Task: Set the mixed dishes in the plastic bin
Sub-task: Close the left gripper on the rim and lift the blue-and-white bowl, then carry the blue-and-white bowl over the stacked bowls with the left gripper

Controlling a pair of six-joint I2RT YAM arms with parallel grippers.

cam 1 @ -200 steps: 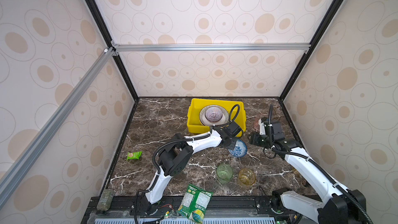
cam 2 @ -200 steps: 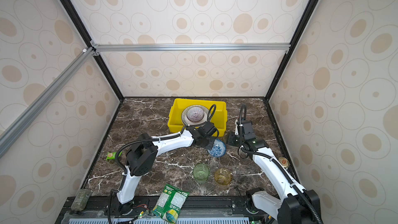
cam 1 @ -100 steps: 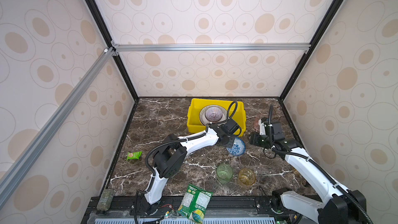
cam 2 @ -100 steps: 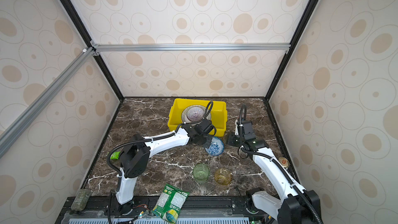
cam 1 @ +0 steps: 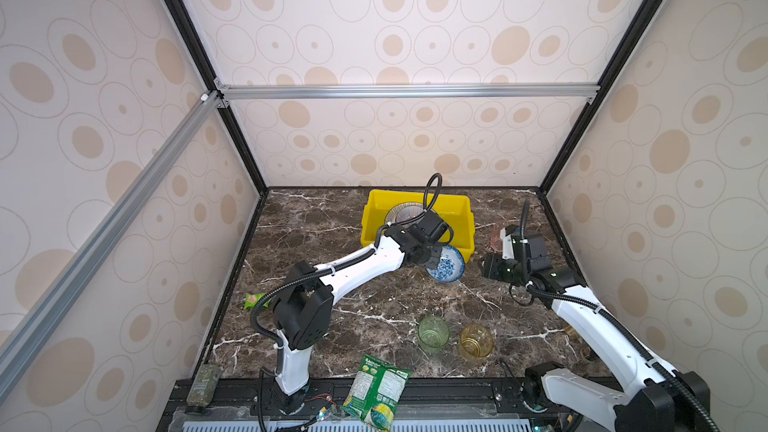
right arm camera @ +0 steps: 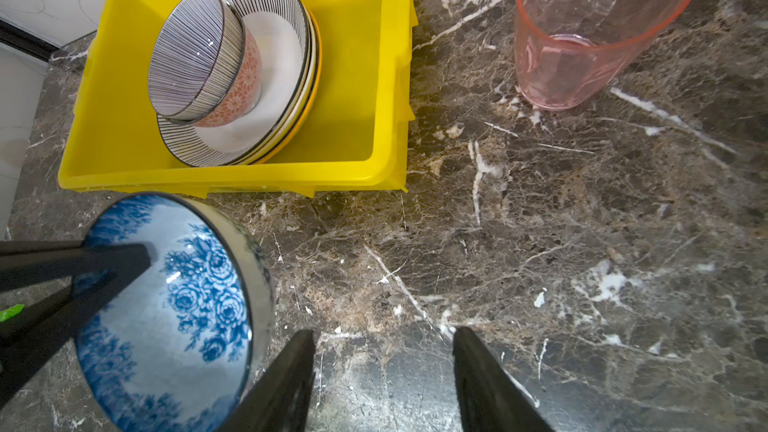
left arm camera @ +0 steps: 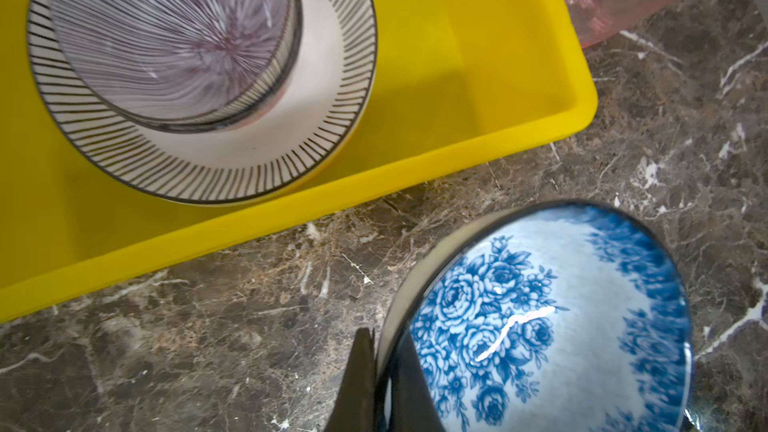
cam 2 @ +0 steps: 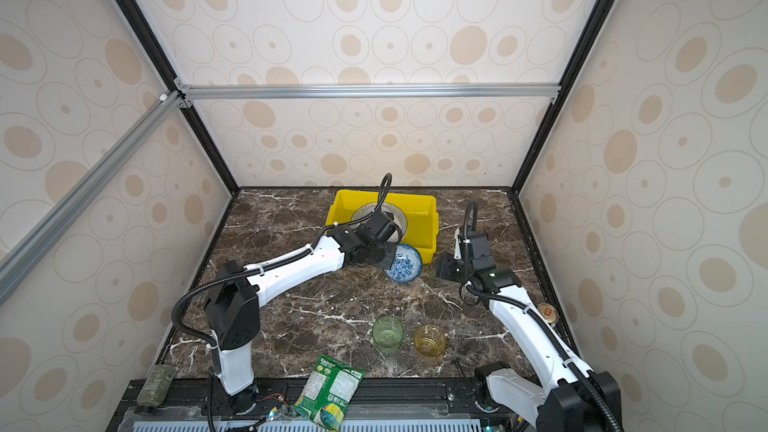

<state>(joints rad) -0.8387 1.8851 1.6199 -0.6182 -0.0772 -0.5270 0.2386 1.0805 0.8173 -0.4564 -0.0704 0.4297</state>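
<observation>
Plastic bin (cam 1: 459, 222): striped plate (left arm camera: 291, 151) and bowls stacked inside. Blue floral bowl (cam 1: 446, 265) is tilted just outside the bin's front wall, nearer than a second ago. Left gripper (left arm camera: 380, 351) is pinched tight on its rim, so the carry looks under way. Right gripper (right arm camera: 382, 332) is half-spread and empty, near the bin's front corner.

A dark brown marble table (cam 1: 332, 218) with white veins fills the floor of the cell. The yellow bin (cam 1: 457, 209) sits at 12 o'clock near the back edge. A pink tumbler (right arm camera: 582, 47) stands upright at 2 o'clock, apart from the bin. A green tumbler (cam 1: 433, 333) and an amber tumbler (cam 1: 476, 342) stand side by side at 5 o'clock. A small green packet (cam 1: 254, 300) lies at 8 o'clock, a can (cam 2: 547, 312) at 4 o'clock by the edge, and a large green snack packet (cam 1: 376, 390) overhangs the edge at 6 o'clock.
</observation>
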